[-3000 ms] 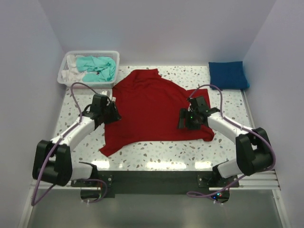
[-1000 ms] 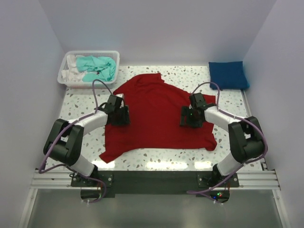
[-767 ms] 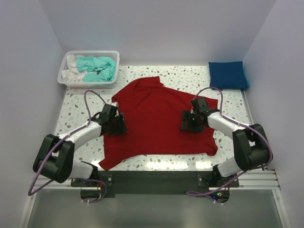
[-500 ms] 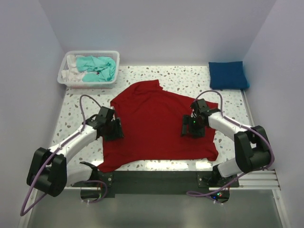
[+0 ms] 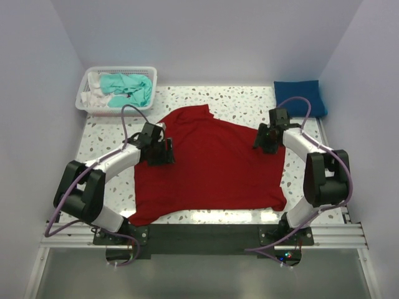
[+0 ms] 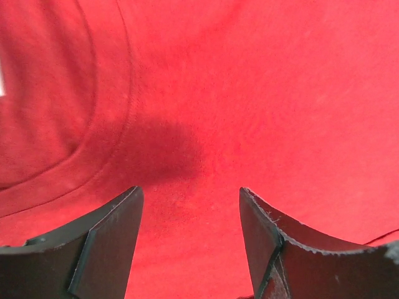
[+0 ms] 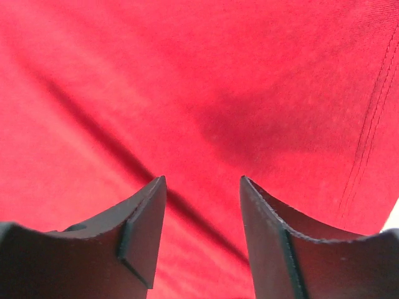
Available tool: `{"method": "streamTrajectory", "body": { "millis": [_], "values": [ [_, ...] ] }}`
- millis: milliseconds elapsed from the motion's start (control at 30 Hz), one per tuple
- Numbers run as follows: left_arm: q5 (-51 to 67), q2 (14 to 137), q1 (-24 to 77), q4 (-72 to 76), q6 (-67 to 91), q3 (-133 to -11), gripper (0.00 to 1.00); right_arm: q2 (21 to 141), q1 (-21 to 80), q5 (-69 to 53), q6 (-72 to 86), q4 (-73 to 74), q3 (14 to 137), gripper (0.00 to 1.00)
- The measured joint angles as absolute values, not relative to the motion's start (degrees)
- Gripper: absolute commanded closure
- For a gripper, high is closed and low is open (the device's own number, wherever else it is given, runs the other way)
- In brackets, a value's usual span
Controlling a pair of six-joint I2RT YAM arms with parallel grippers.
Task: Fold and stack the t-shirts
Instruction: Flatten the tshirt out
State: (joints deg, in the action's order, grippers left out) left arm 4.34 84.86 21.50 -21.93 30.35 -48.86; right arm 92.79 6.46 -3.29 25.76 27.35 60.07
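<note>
Red t-shirt (image 5: 212,168) spread flat, prob. for folding; left gripper (image 5: 163,152) & right gripper (image 5: 264,138) low over opposite sides, jaws apart, gripping nothing.

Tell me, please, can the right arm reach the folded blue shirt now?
Probably yes: the blue shirt lies close beyond the open right end effector, with nothing standing between.
</note>
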Motion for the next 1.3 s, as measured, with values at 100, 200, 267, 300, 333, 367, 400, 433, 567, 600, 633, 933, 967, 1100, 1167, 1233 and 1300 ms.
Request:
{"method": "streamTrajectory", "body": {
  "millis": [100, 200, 267, 300, 333, 367, 400, 433, 567, 600, 633, 933, 967, 1100, 1167, 1233, 1300],
  "values": [
    [5.3, 87.0, 22.0, -21.8, 29.8, -48.4, 0.33, 95.7, 5.5, -2.7, 26.5, 26.2, 60.1, 0.49],
    [5.8, 87.0, 22.0, -21.8, 29.3, -46.9, 0.33, 97.7, 3.4, -2.7, 27.4, 24.5, 60.1, 0.49],
    [6.0, 87.0, 22.0, -22.0, 29.3, -45.6, 0.33, 98.7, 1.8, -3.0, 27.9, 23.2, 60.1, 0.49],
    [6.1, 86.9, 22.0, -21.8, 29.3, -45.1, 0.33, 99.2, 1.0, -3.1, 28.2, 22.5, 60.1, 0.49],
    [6.2, 86.7, 22.0, -21.8, 29.3, -44.9, 0.33, 99.8, 0.2, -3.2, 28.4, 21.9, 60.1, 0.49],
    [6.3, 86.5, 22.0, -21.7, 29.3, -44.6, 0.33, 100.5, -0.7, -3.6, 28.6, 21.3, 60.1, 0.49],
    [6.4, 86.3, 22.0, -21.4, 29.3, -44.4, 0.33, 101.0, -1.4, -4.4, 28.9, 21.2, 60.3, 0.49],
    [6.5, 86.0, 22.0, -21.0, 29.3, -43.9, 0.33, 101.4, -2.3, -4.8, 29.1, 20.4, 60.6, 0.49],
    [7.0, 84.8, 22.0, -19.8, 29.3, -42.5, 0.33, 103.8, -4.5, -6.7, 30.0, 18.8, 62.9, 0.48],
    [7.1, 84.6, 22.0, -19.6, 29.3, -42.1, 0.33, 104.5, -5.1, -7.0, 30.0, 18.4, 63.5, 0.48],
    [7.1, 84.3, 22.0, -19.3, 29.4, -41.8, 0.33, 105.3, -5.6, -7.3, 30.0, 18.4, 64.5, 0.48],
    [7.3, 83.3, 22.0, -18.4, 29.4, -40.7, 0.33, 112.2, -7.8, -8.3, 29.2, 18.5, 73.8, 0.45],
    [7.4, 83.2, 22.0, -18.5, 29.4, -40.6, 0.32, 112.7, -7.8, -8.3, 28.8, 18.9, 74.7, 0.45],
    [8.2, 82.2, 22.0, -19.1, 29.9, -40.0, 0.32, 113.1, -7.4, -8.5, 27.5, 20.5, 76.0, 0.43],
    [8.3, 81.2, 22.0, -20.4, 30.5, -39.7, 0.31, 112.6, -6.5, -8.0, 27.0, 21.6, 75.9, 0.43],
    [7.9, 79.9, 22.0, -22.9, 30.9, -39.8, 0.31, 111.0, -4.9, -7.1, 26.7, 22.3, 74.8, 0.43],
    [6.4, 79.3, 22.0, -25.4, 30.9, -41.3, 0.31, 107.7, -1.8, -6.6, 26.7, 22.6, 72.3, 0.43]
  ]
}}
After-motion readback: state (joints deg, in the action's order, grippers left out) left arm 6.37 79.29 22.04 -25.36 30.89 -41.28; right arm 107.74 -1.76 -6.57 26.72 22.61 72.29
